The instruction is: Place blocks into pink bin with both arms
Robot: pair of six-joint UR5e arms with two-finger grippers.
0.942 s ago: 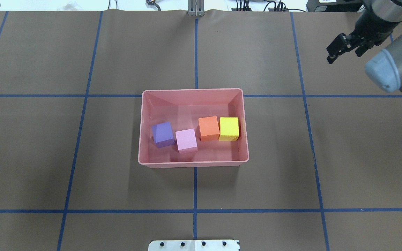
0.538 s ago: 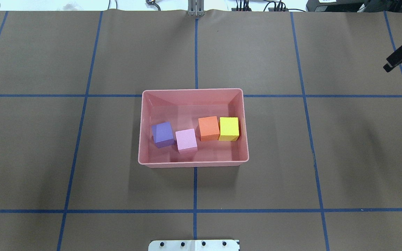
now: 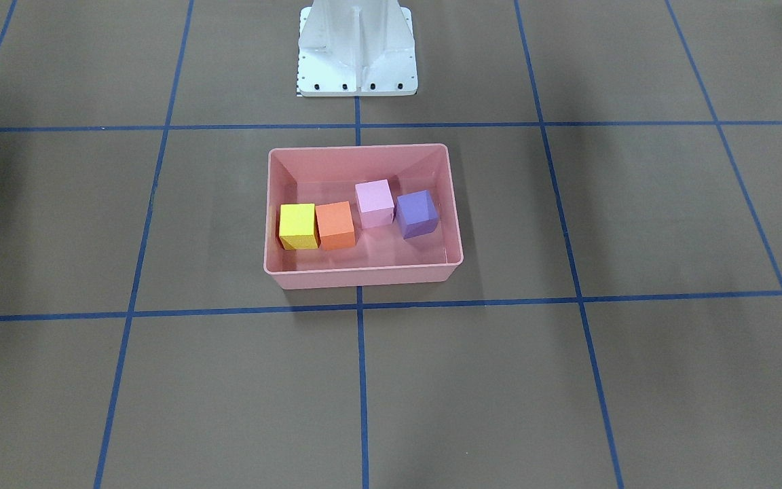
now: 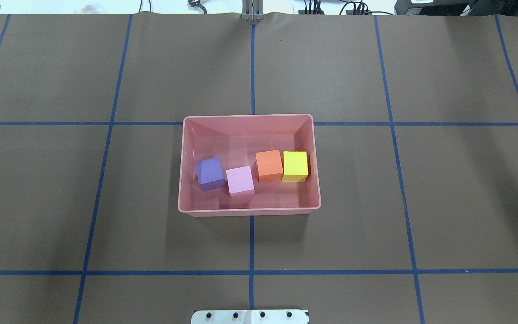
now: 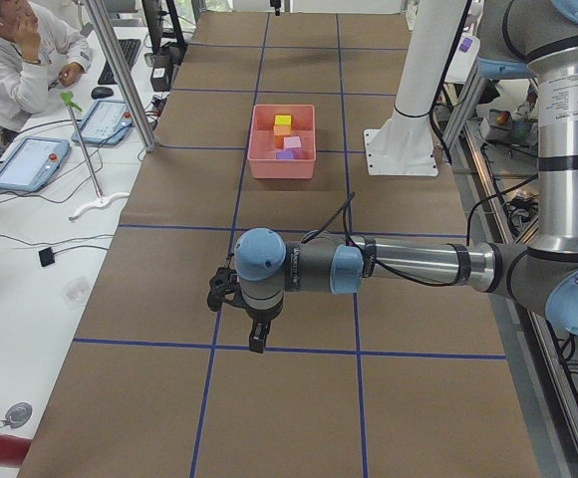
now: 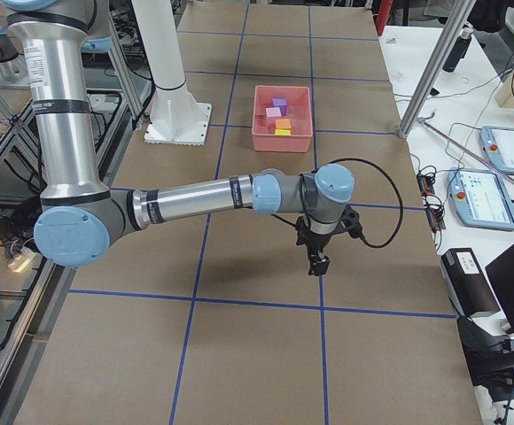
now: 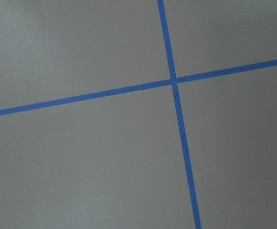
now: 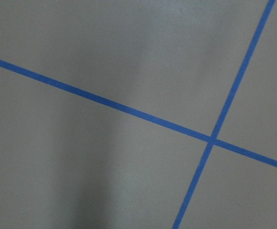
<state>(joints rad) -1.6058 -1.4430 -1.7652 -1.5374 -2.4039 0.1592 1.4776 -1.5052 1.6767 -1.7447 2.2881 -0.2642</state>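
four blocks point(image 4: 269, 165) are sitting inside pink bin point(image 4: 247, 117); left gripper point(image 5: 258, 339) and right gripper point(image 6: 317, 263) are hanging well apart from it, opening not discernible.

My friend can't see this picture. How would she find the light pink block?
In the middle of the brown table sits a pink bin holding four blocks in a row. In the overhead view, the light pink block is second from the left, between the purple block and the orange block. It is the palest one.
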